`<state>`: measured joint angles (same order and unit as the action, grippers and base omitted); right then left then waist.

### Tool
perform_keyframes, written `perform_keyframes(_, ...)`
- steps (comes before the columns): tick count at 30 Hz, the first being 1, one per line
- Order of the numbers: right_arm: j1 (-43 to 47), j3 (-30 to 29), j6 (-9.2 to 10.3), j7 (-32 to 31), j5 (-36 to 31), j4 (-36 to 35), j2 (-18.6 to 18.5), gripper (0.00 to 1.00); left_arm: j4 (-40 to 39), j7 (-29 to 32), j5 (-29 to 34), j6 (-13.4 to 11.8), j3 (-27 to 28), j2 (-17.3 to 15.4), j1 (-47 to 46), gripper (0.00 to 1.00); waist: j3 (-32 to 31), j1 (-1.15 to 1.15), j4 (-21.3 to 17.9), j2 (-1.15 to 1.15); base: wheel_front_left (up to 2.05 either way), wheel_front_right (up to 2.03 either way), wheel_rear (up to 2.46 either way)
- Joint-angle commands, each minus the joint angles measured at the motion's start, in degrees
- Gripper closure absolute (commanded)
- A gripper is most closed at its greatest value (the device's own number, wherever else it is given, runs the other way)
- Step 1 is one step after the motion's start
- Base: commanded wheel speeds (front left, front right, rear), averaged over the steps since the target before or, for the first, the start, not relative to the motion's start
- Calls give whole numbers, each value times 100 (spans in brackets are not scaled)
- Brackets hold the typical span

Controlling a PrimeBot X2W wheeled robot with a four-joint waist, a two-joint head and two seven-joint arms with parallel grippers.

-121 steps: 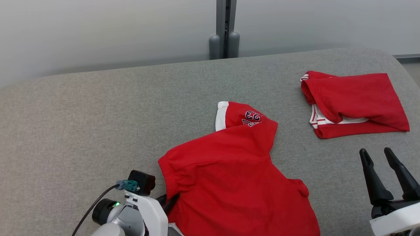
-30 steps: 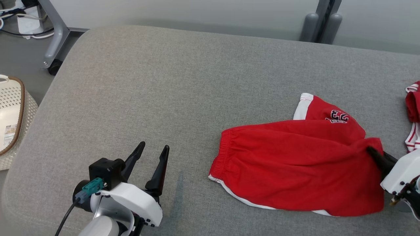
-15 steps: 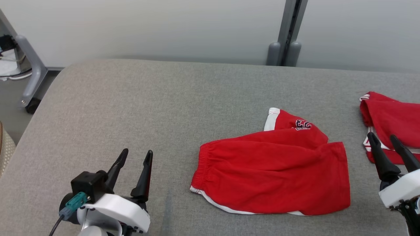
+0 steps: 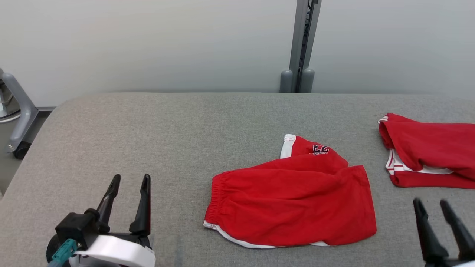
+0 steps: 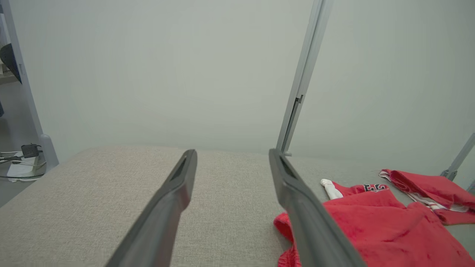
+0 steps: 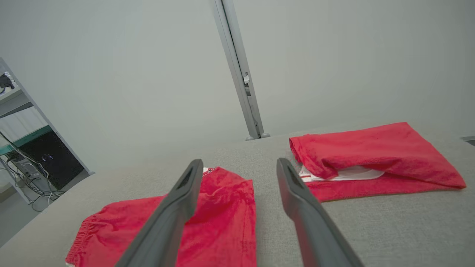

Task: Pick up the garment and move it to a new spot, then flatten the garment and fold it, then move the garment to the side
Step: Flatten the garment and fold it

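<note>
The garment (image 4: pixel 293 202) is a pair of red shorts with white trim and a dark number print. It lies folded on the grey padded table (image 4: pixel 167 141), right of centre, and shows again in the left wrist view (image 5: pixel 371 230) and the right wrist view (image 6: pixel 207 218). My left gripper (image 4: pixel 128 180) is open at the lower left, well clear of the garment, with nothing between its fingers (image 5: pixel 174 200). At the lower right my right gripper (image 4: pixel 431 203) is open and empty, just right of the garment, its fingers (image 6: pixel 297 193) apart.
A second folded red garment (image 4: pixel 430 155) with white striped trim lies at the table's right side (image 6: pixel 371 159). A grey post (image 4: pixel 302 48) stands behind the table against the pale wall. A metal frame leg with a caster (image 4: pixel 16 115) is at the far left.
The right gripper has let go of the garment's right end, opened and drawn back to the lower right. The camera has turned, shifting the whole picture. The garment now lies free.
</note>
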<state>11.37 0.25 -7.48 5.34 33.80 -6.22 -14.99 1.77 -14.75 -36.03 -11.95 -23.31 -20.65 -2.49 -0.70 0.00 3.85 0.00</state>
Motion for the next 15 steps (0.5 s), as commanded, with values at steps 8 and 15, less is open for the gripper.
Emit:
perform_keyframes(8,292,143,-5,65,-197,223,53,0,-55,-41,138,80,76,56,195,0,-32,0,27,0,0,0,0)
perform_keyframes(15,228,118,-5,-42,-204,264,-46,0,-4,-29,174,148,-11,91,157,0,-53,0,51,0,0,0,0)
